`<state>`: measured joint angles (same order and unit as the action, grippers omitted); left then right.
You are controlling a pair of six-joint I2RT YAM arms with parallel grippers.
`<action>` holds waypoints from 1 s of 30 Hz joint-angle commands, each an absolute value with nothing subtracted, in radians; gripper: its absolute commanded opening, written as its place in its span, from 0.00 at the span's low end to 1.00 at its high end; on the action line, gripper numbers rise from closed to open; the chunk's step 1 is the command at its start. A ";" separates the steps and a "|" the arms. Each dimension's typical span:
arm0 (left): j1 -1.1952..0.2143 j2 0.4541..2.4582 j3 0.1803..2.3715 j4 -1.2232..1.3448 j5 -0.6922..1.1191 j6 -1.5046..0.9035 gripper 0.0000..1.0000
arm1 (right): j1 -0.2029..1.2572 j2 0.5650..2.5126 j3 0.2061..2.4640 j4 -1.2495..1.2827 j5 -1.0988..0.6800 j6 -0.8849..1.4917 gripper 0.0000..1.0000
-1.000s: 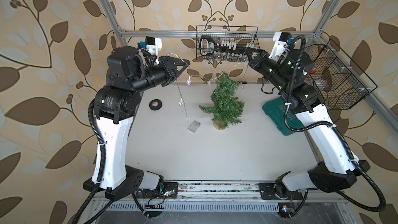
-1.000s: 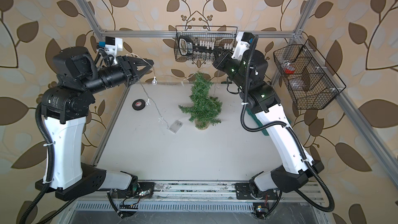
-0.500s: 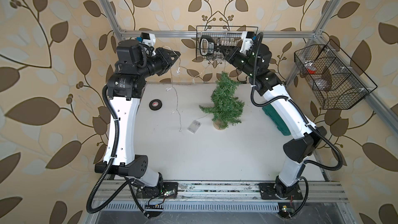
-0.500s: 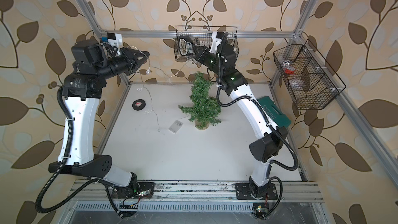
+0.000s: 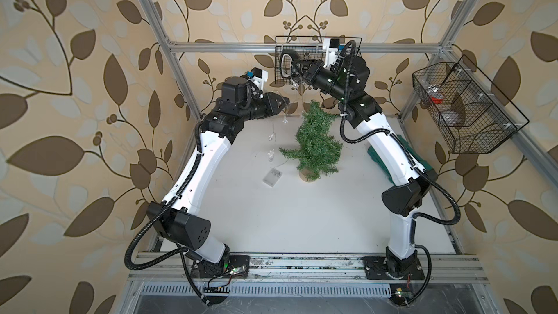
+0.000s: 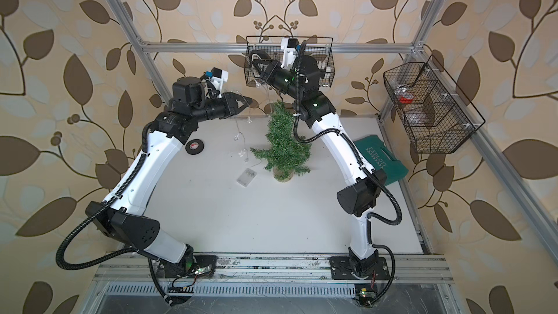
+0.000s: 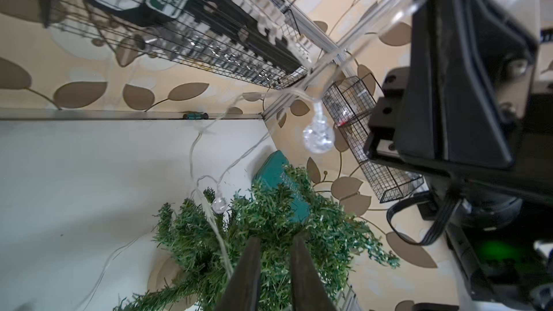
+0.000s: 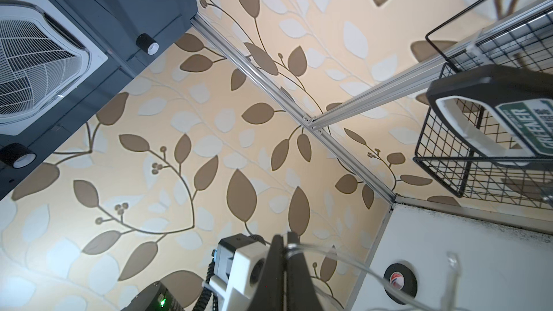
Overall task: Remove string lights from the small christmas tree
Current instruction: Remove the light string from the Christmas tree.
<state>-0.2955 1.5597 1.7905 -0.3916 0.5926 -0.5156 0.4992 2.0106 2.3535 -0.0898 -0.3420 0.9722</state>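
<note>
High over the far edge of the bench (image 5: 271, 222), by the back wire basket (image 5: 317, 55), the right gripper (image 8: 285, 240) is clamped flat on the string lights (image 7: 318, 137), with the wire pinched at the tips. The left gripper (image 5: 283, 102) sits lower, just beside the top of the small christmas tree (image 5: 315, 143), on its left side. Its fingers (image 7: 248, 270) stand a narrow gap apart in the wrist view, and the strand runs along one finger, not pinched as far as I can see. Key relation: the strand drops steeply from the right jaws, past the left jaws, to the tree. One bulb (image 7: 220, 204) is at the upper branches, touching or just in front, cannot tell. A thin run goes from a low left branch to the battery box (image 5: 272, 175), flat on the bench just left of the tree base (image 5: 308, 173). So the long axis is near vertical, the tree lies below both jaws, and the left arm is nearer the caught part. Judgement: the lights are mostly off but not yet free. The next pull should go up and toward the left edge, and it could tip the tree. The bench is white and matte, with a black tape roll (image 6: 194, 147) near the left edge, a green case (image 6: 380, 158) at the right edge and a side basket (image 5: 462, 110) on the right frame.
</note>
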 commanded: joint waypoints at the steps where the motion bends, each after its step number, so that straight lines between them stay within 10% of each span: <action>1: -0.297 1.575 1.787 -0.225 0.580 -0.409 0.17 | 0.500 2.002 2.376 -0.075 -0.380 0.982 0.00; 19: -0.349 1.759 1.776 0.029 0.628 -0.398 0.36 | 0.491 1.972 2.328 -0.075 -0.356 0.974 0.00; 30: -0.353 1.832 1.813 0.090 0.603 -0.425 0.24 | 0.477 1.968 2.324 -0.082 -0.348 0.976 0.00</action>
<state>-0.3420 1.8305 1.7691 0.0280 0.5991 -0.4282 0.4835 2.0056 2.3337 -0.0937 -0.3614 0.9688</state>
